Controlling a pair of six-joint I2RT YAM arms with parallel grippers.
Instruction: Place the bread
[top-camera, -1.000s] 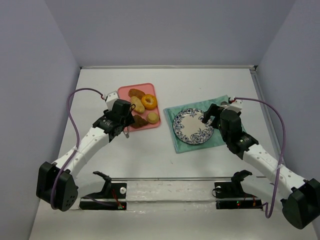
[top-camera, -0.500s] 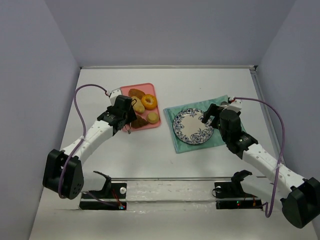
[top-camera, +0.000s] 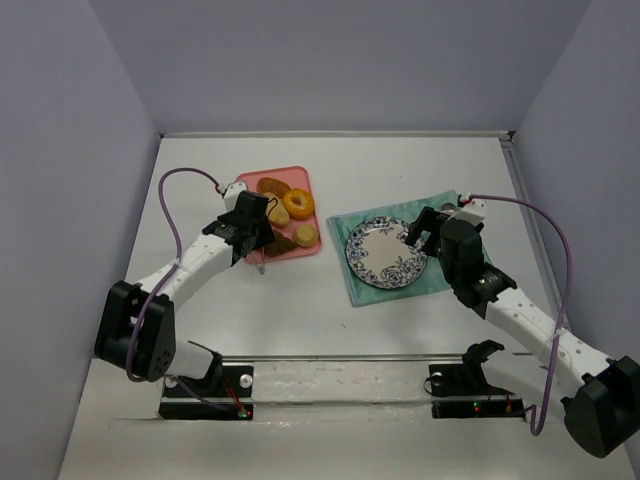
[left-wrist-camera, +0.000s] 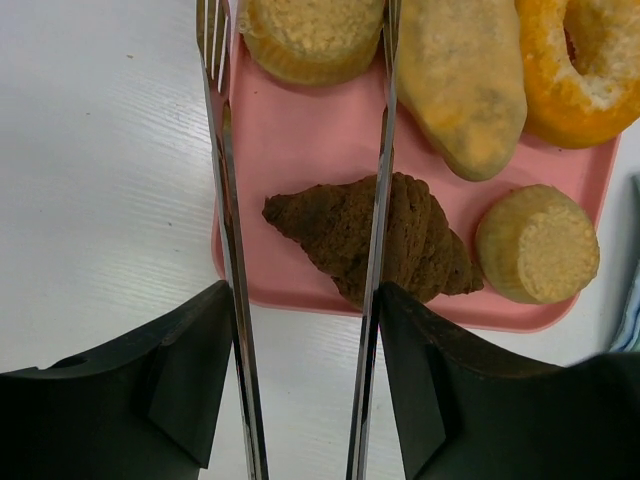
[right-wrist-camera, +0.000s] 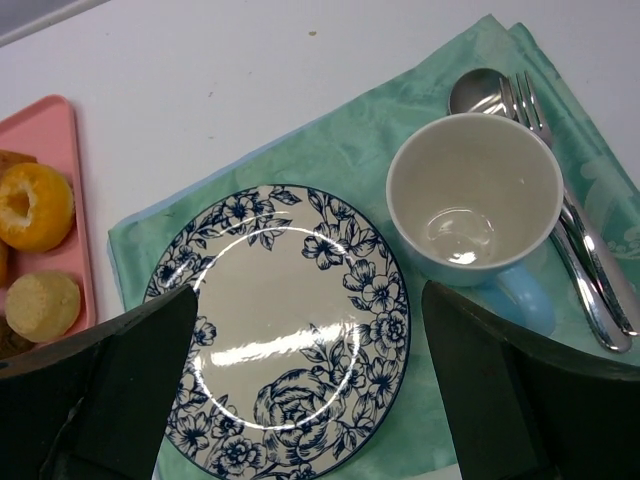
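We're over the tray (left-wrist-camera: 300, 150) with our left gripper (left-wrist-camera: 300, 250), tongs spread and holding nothing. The croissant (left-wrist-camera: 375, 240) lies just ahead, long axis slanting across the right tine. Further off, our right gripper (right-wrist-camera: 310, 400) hovers wide, empty, above the plate (right-wrist-camera: 290, 350).

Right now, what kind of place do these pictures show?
Probably a robot test bench staged as a breakfast table: plain walls enclose a white table with a pink pastry tray and a flowered plate on a green napkin.

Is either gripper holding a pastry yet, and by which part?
Neither. The left gripper is open above the croissant; the right gripper is open and empty above the plate.
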